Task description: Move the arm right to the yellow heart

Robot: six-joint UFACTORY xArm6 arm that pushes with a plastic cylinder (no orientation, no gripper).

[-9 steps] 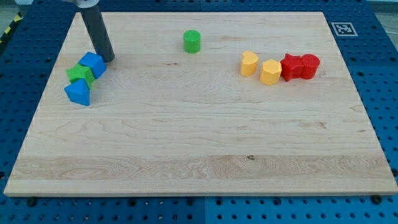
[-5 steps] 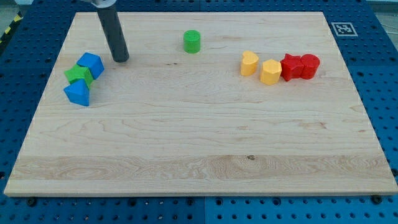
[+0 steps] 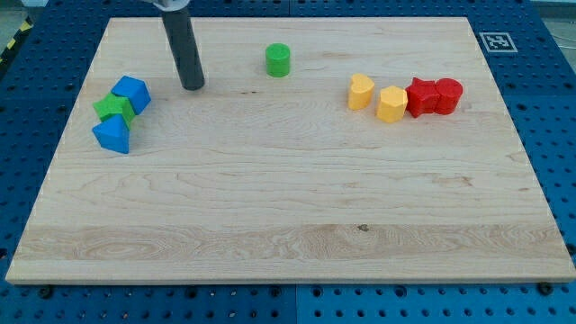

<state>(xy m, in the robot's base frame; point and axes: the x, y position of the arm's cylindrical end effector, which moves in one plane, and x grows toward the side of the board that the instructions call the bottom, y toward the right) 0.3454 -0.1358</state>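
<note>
My tip ends a dark rod with a matt, smooth finish and a faint sheen along its side. Under it I see a board of pale wood, smooth, with visible grain and a small dark knot. Toward the view's right of my tip, the yellow heart looks like smooth matt plastic, as does the nearer green cylinder. Around the board lies a blue perforated surface, seemingly painted metal.
</note>
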